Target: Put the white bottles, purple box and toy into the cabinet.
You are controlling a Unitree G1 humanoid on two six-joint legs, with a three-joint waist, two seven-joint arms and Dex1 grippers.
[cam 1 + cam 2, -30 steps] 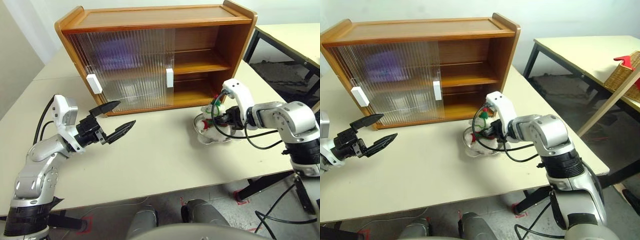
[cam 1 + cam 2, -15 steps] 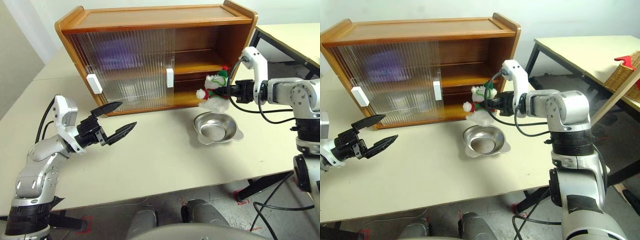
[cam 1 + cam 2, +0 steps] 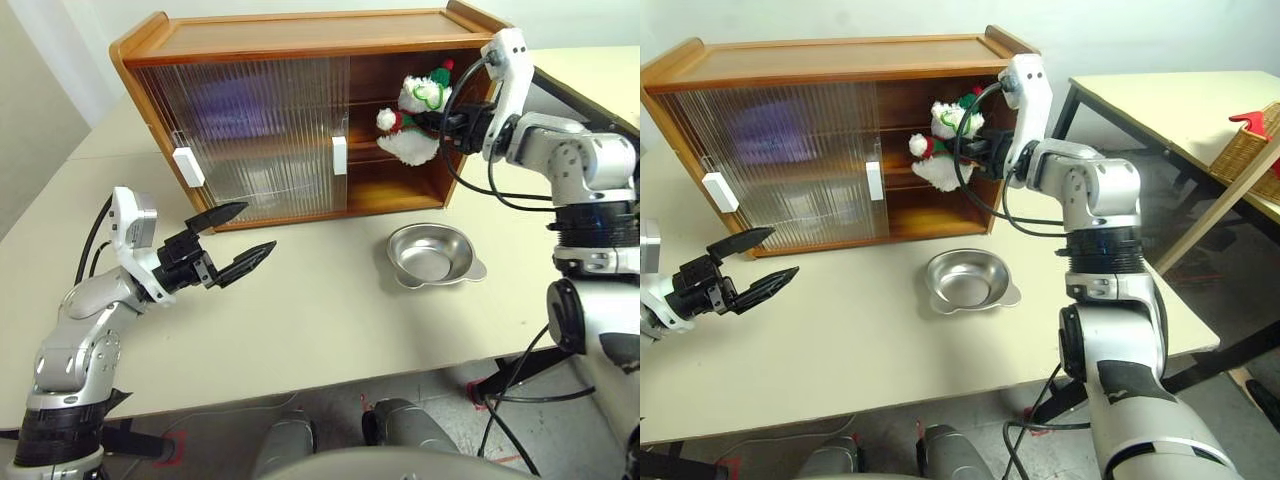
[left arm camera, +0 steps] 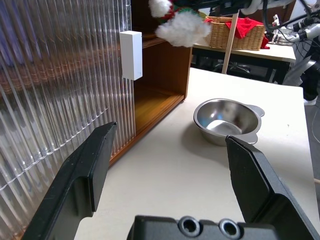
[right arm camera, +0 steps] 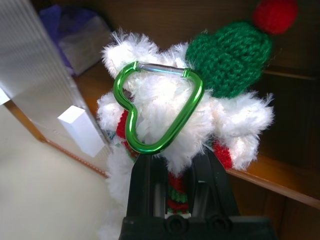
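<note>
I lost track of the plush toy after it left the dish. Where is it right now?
In the head views, the toy hangs in the right gripper before the cabinet's open right side, at upper-shelf height, above the metal dish.

My left gripper (image 3: 237,243) hangs low with both black fingers spread wide, pointing level. My right arm is raised and bent inward, its gripper (image 5: 172,165) pinched tight on the toy (image 3: 410,120), fingers close together.

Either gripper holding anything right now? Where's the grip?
Right gripper holds the toy, pinched at its lower body by the scarf. Left gripper is open, holding nothing.
</note>
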